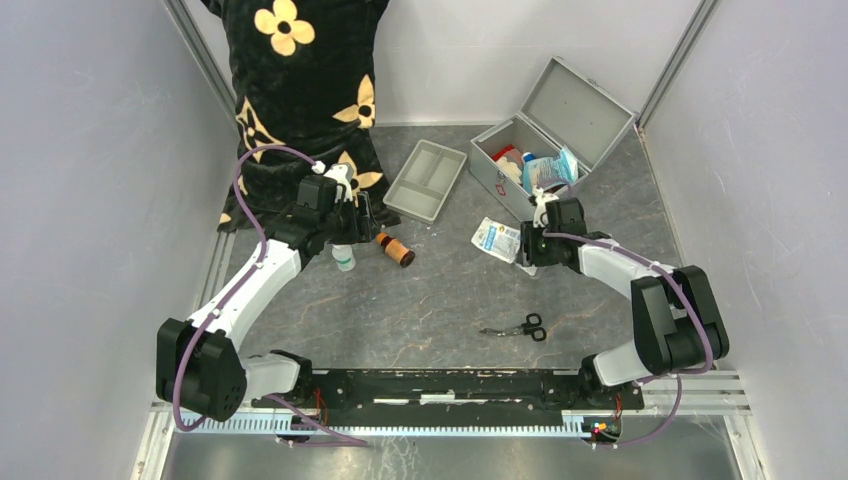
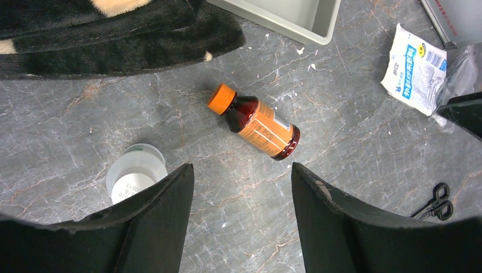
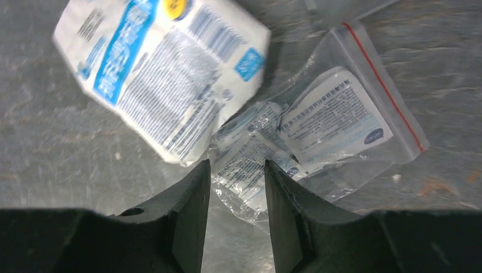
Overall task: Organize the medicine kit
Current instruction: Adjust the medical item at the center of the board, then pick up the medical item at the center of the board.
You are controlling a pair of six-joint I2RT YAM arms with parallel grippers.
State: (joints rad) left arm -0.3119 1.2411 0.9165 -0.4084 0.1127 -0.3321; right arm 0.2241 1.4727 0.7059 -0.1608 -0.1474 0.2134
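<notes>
Left hand hangs wide above the counter near the amber bottle, right hand narrow astride a clear bag, whether pinching I cannot tell.

Soft, even light falls from overhead, and shadows on the table are short and faint. The right wrist view is motion-blurred, with pale glints on the clear bag. The other views are sharp.

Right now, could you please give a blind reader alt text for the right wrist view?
The black right gripper straddles the edge of a clear zip bag of sachets. A white and blue packet overlaps it on the grey table.
</notes>
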